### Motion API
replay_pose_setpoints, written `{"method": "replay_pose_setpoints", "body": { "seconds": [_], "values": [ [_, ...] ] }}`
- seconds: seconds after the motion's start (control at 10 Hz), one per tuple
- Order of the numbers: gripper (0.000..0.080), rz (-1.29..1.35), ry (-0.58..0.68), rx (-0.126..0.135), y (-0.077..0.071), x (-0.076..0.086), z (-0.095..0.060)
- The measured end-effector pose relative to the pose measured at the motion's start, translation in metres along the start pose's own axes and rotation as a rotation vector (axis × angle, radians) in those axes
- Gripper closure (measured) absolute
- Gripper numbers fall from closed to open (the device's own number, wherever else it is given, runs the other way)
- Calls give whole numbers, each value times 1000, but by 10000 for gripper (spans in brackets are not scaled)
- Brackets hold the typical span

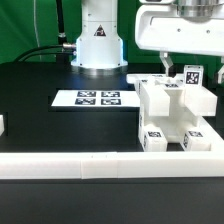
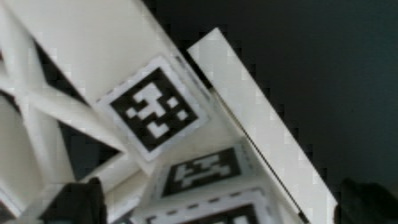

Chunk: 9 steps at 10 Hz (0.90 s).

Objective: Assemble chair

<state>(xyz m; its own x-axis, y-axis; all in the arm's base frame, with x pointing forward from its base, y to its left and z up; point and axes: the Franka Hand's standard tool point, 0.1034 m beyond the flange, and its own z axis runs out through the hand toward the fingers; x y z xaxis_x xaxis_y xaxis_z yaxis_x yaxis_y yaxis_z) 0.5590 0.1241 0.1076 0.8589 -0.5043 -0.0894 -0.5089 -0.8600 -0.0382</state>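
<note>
The partly joined white chair (image 1: pixel 172 115) stands on the black table at the exterior view's right, with small tags on its lower blocks. My gripper (image 1: pixel 178 70) hangs right above it, jaws down around a tagged white chair piece (image 1: pixel 192 76) that rises from the top of the assembly. In the wrist view this cross-braced piece (image 2: pixel 169 105) with its black-and-white tags takes up the left and middle of the frame. It sits between my dark fingertips (image 2: pixel 75 200), which are not clamped on it; my gripper (image 2: pixel 222 208) is mostly open.
The marker board (image 1: pixel 98 98) lies flat in front of the robot base (image 1: pixel 98 45). A long low white border rail (image 1: pixel 100 165) runs along the near edge. A small white part (image 1: pixel 2 125) shows at the exterior view's left edge.
</note>
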Motion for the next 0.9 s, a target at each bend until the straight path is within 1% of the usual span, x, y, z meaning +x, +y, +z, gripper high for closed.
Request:
{"method": "replay_pose_setpoints", "body": {
  "seconds": [0.3, 0.4, 0.5, 0.6, 0.7, 0.8, 0.9],
  "values": [
    [151, -168, 0, -1, 0, 0, 0],
    [151, -171, 0, -1, 0, 0, 0],
    [263, -169, 0, -1, 0, 0, 0],
    [397, -169, 0, -1, 0, 0, 0],
    [397, -169, 0, -1, 0, 0, 0],
    [534, -163, 0, -1, 0, 0, 0],
    [534, -139, 0, -1, 0, 0, 0]
  ]
}}
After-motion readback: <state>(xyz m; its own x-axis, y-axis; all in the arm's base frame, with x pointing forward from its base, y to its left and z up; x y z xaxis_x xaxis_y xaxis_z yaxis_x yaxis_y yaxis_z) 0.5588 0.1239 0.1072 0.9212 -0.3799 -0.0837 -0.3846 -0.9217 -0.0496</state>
